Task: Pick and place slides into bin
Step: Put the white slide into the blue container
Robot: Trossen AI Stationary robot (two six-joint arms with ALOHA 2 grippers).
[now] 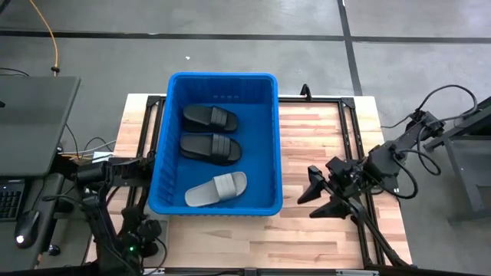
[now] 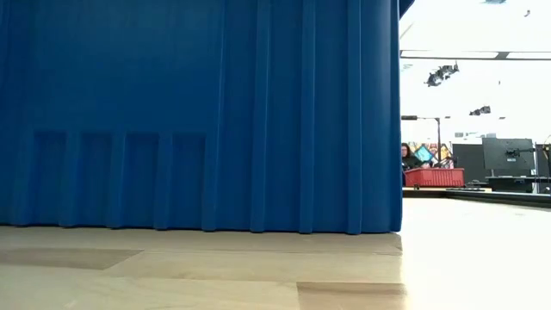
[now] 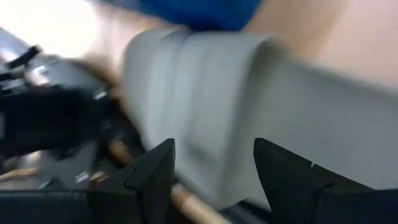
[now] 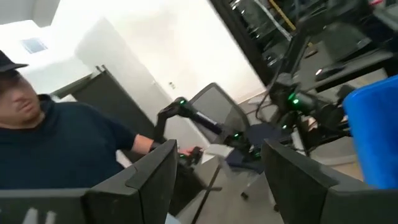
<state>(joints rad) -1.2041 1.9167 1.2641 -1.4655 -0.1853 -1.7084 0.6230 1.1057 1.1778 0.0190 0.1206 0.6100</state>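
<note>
The blue bin [image 1: 222, 201] stands on the wooden table, and its wall [image 2: 198, 112] fills the low view. In it lie two black slides [image 1: 209, 116] [image 1: 211, 147] and one light grey slide [image 1: 216, 189], all flat on the bin's floor. My left arm [image 1: 115, 222] is low at the table's near left corner. Its gripper [image 3: 211, 152] is open, and a light grey slide [image 3: 205, 99] lies blurred just beyond the fingertips, next to the bin. In the high view that slide is mostly hidden. My right gripper [image 1: 308, 193] hangs open right of the bin, pointing level.
Bare wood lies right of the bin [image 1: 322, 138] and along the near edge. Dark frame rails [image 1: 349, 130] run around the tabletop. A grey desk [image 1: 31, 115] stands left of the table. A person in a dark top [image 4: 56, 143] sits beyond the left side.
</note>
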